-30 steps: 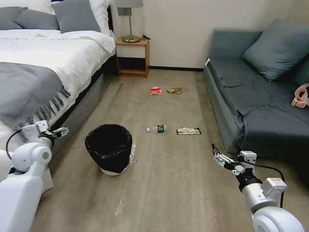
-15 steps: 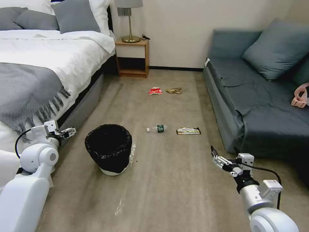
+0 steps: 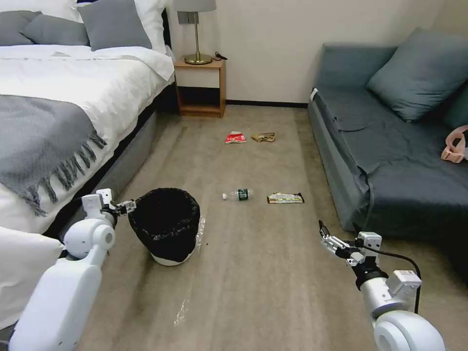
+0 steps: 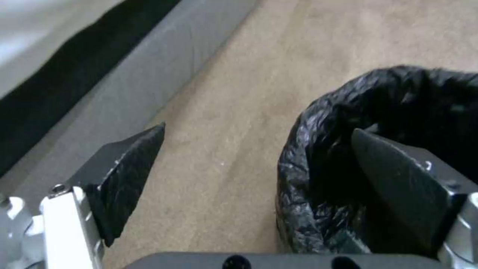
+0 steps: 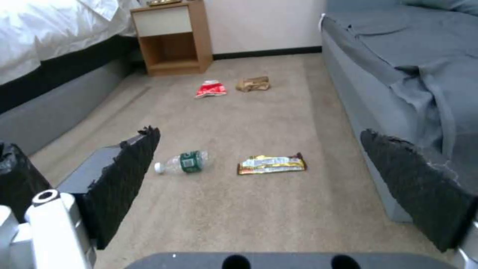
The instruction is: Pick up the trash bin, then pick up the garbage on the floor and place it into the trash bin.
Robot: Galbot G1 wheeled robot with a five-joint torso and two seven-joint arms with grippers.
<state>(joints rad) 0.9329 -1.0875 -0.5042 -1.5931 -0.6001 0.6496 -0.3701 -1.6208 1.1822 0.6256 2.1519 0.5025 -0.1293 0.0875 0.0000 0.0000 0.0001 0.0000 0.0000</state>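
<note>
Two hands were in view over the carpeted floor [image 3: 273,273]. At about eight o'clock in the head view, beside the bed [image 3: 58,97], the left hand [image 3: 127,206] sat right at the near-left rim of the trash bin [image 3: 165,224], its fingers spread apart; in the left wrist view one dark finger [image 4: 398,186] lay over the black-bagged rim and the other [image 4: 124,175] hung outside above the carpet, so the rim stood between them, not clamped. That bin stood upright on the floor at about seven o'clock. Next, near the centre, the clear bottle [image 3: 237,194] lay on its side, and just at its three o'clock lay the flat yellow-black wrapper [image 3: 285,198]. Farther off at twelve o'clock, before the wooden nightstand [image 3: 201,87], the red-white snack bag [image 3: 236,138] and the brown paper wad [image 3: 263,137] lay side by side. At about four o'clock, near the grey sofa [image 3: 390,146], the right hand [image 3: 325,236] hovered above the floor with its fingers wide apart, gripping nothing.
</note>
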